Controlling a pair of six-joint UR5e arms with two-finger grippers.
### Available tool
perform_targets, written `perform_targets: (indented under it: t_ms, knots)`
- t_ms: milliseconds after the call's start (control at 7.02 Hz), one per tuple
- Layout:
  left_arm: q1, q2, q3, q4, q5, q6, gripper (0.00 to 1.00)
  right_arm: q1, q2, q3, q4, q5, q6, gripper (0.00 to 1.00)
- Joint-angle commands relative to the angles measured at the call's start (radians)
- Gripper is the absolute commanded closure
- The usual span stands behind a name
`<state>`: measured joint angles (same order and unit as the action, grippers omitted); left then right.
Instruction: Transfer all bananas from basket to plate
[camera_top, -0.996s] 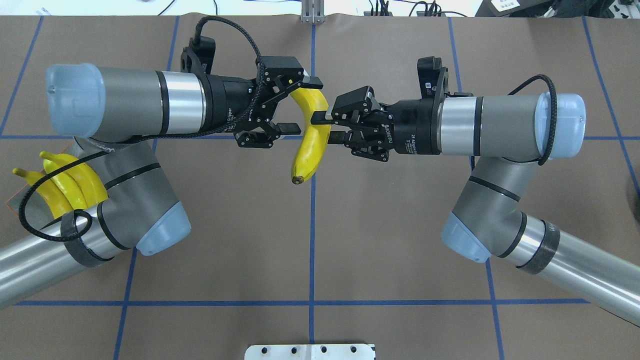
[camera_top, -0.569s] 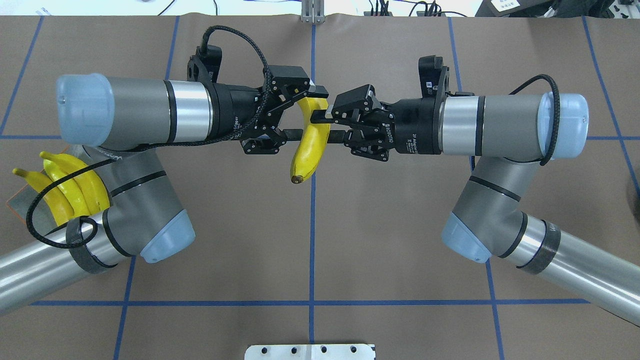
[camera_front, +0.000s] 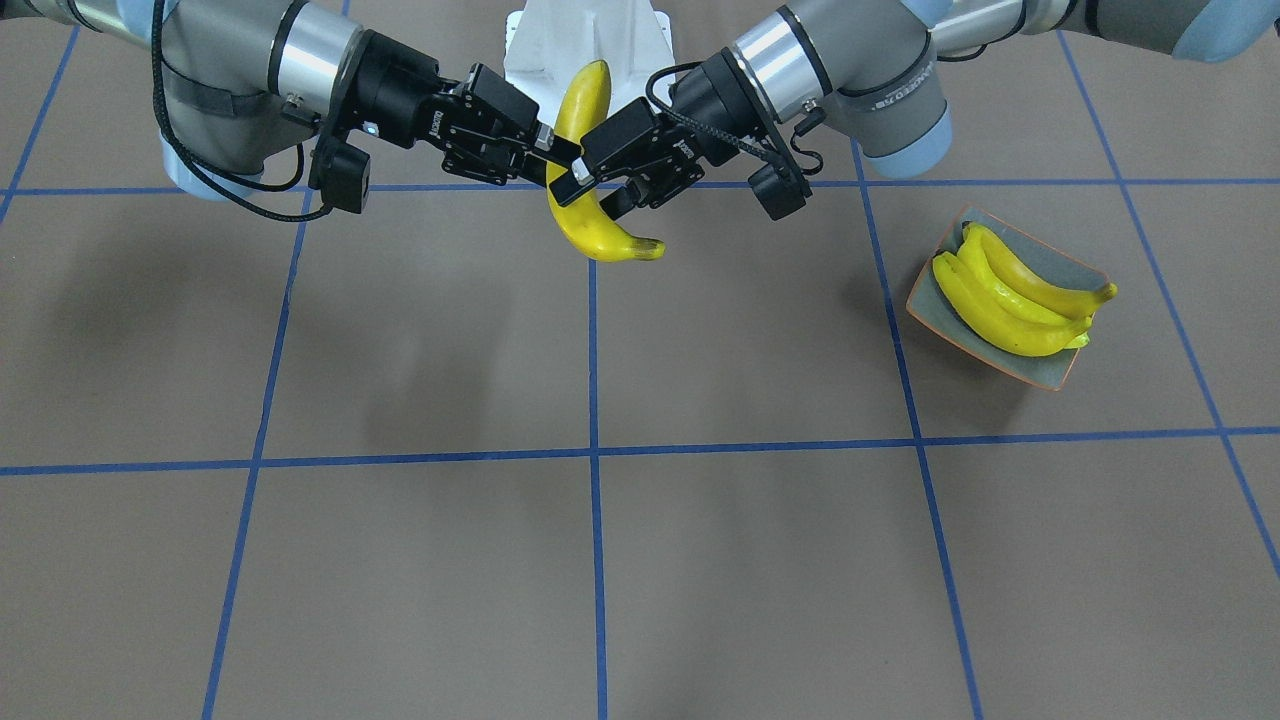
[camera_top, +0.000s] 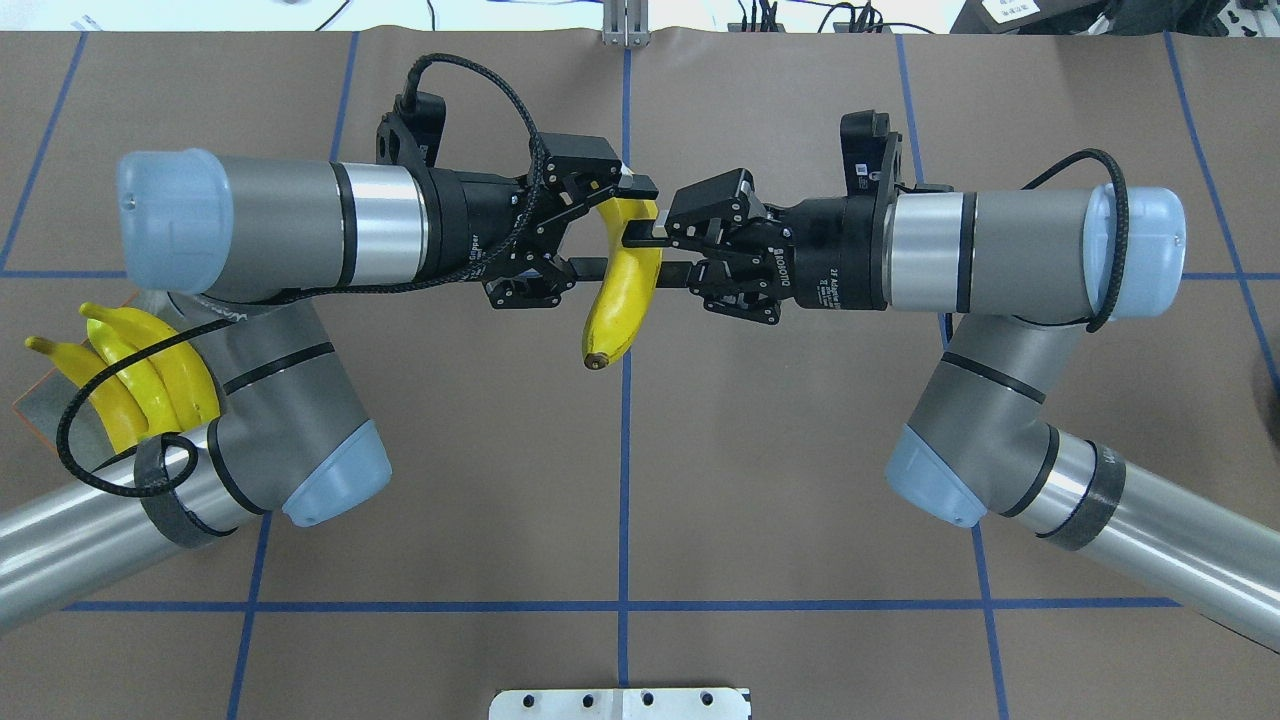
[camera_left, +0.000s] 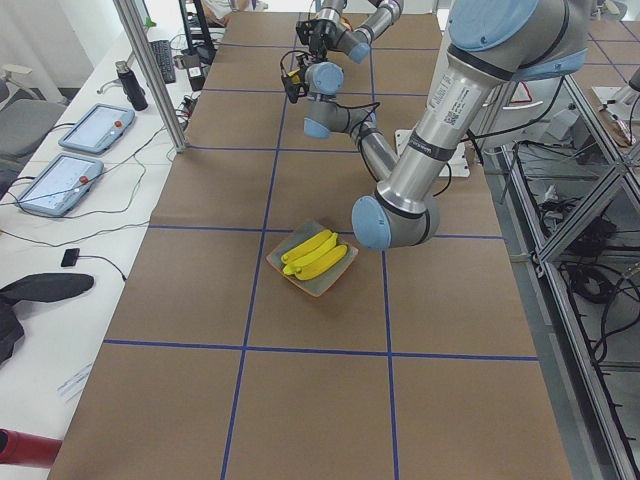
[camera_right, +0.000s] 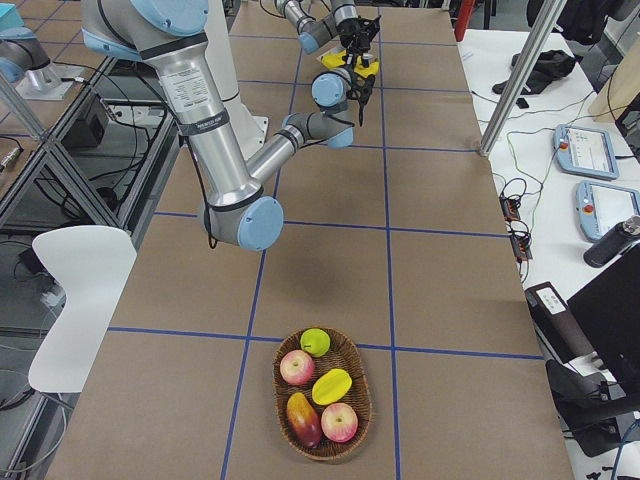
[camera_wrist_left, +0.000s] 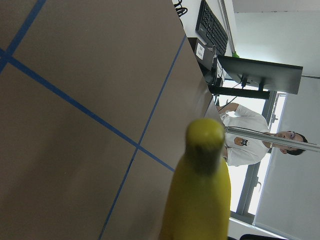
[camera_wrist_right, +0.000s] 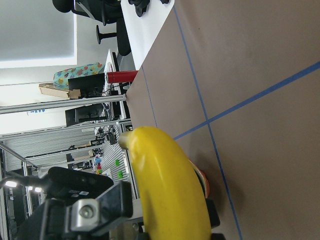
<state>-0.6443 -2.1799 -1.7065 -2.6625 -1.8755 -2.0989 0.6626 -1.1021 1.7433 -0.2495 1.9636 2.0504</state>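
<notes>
One yellow banana (camera_top: 620, 310) hangs in the air over the table's middle, between both arms. My right gripper (camera_top: 650, 253) is shut on its middle from the right. From the other side, my left gripper (camera_top: 612, 226) is closing around the curved upper end. The same banana (camera_front: 590, 235) stands nearly upright in the front view and fills the left wrist (camera_wrist_left: 200, 200) and right wrist (camera_wrist_right: 170, 190) views. Three more bananas (camera_front: 1010, 300) lie side by side on the plate (camera_front: 1050, 372), partly hidden under my left arm in the overhead view. The basket (camera_right: 366, 400) sits far to my right.
The basket holds apples and other fruit (camera_right: 340, 422). The white robot base plate (camera_top: 620, 703) is at the near edge. Desks with tablets (camera_left: 60, 185) line the far side, and a person (camera_wrist_left: 240, 135) sits beyond the table.
My left gripper barely moved and its fingers drew in around the upper end. The right gripper and the banana stayed almost still.
</notes>
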Motion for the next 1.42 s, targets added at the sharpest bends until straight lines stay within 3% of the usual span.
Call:
perform_targets:
  t_ms: [0, 142, 427, 569, 712, 854, 1281]
  knots:
    - [0.000, -0.003, 0.001, 0.000, 0.009, -0.001, 0.19, -0.001, -0.002, 0.001, 0.001, 0.003, 0.001, 1.00]
    - [0.000, -0.006, 0.001, 0.000, 0.009, -0.001, 0.29, -0.001, -0.002, 0.001, 0.001, 0.003, 0.004, 1.00]
    - [0.018, -0.006, 0.001, -0.002, 0.045, -0.003, 0.36, -0.001, -0.002, 0.002, 0.004, 0.003, 0.004, 1.00]
    - [0.021, -0.006, -0.001, -0.007, 0.048, -0.006, 0.71, 0.000, -0.002, 0.002, 0.010, 0.003, 0.014, 1.00]
    - [0.022, -0.005, -0.005, -0.007, 0.047, -0.006, 1.00, 0.000, -0.004, 0.002, 0.015, 0.004, 0.011, 0.89]
    - [0.022, -0.005, -0.010, -0.007, 0.047, -0.006, 1.00, 0.000, -0.005, 0.011, 0.015, 0.004, 0.008, 0.01]
    - [0.017, 0.008, -0.018, -0.008, 0.045, -0.001, 1.00, 0.006, -0.062, 0.062, 0.027, 0.030, 0.007, 0.00]
